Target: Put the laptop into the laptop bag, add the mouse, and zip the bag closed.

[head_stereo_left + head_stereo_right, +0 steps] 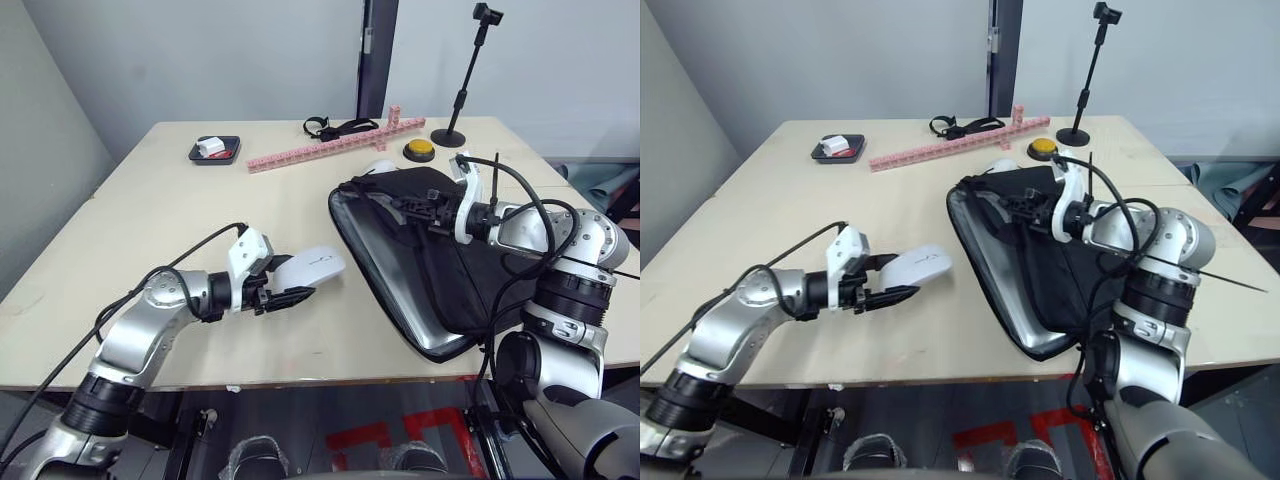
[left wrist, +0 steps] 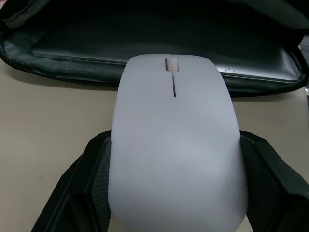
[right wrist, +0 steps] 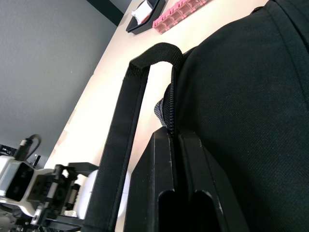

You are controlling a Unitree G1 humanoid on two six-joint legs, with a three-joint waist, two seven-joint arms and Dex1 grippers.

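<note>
1. The left gripper (image 1: 290,293) pinched the mouse (image 1: 312,266) between its two black fingers (image 2: 87,193), one pressed to each long side of the white shell, with the scroll-wheel end jutting out past the fingertips.
2. Just ahead of that jutting end lay the open mouth of the laptop bag (image 1: 440,260), near but not touching the mouse.
3. Inside that mouth, the laptop (image 1: 400,285) lay flat as a silver-grey slab, with the black fabric rim around it.
4. The right gripper (image 1: 425,208) sat on the far upper part of the bag, fingers pressed together on the bag's zipper edge (image 3: 166,108), lifting the top flap.
5. Beside those closed fingers, a black strap handle (image 3: 128,121) arched up and over.
6. The table (image 1: 180,220) carried everything; well beyond both grippers stood a pink block strip (image 1: 320,145), a small black tray (image 1: 214,150), a yellow button (image 1: 419,150) and a black stand (image 1: 465,80).
</note>
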